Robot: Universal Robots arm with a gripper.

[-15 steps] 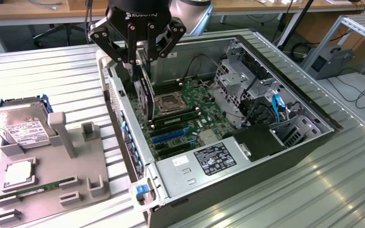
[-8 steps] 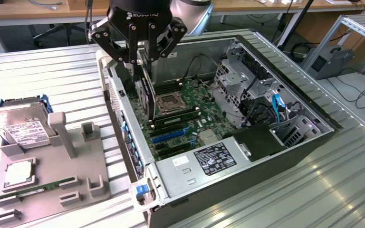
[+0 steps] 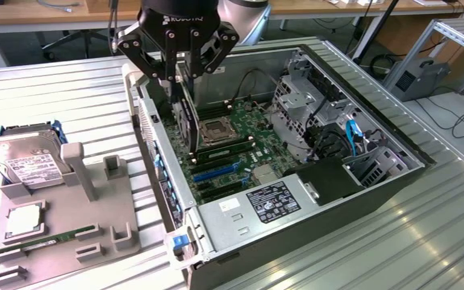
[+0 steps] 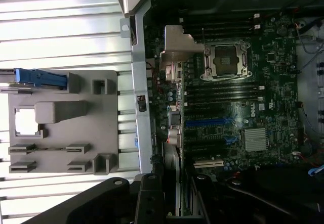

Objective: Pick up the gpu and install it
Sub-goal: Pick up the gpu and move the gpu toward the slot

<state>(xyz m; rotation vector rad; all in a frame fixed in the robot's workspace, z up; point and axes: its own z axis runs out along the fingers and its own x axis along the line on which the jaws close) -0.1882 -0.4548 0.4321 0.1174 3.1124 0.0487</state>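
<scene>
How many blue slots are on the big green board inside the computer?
1. A long blue slot lies in the middle of the motherboard, and a small blue latch sits just beside it. The held gpu may hide others.

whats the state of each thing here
gpu: held upright above the motherboard
gripper: shut on gpu
case: lying flat, side open
hard drive: resting on fixture
ram: lying in fixture
</scene>
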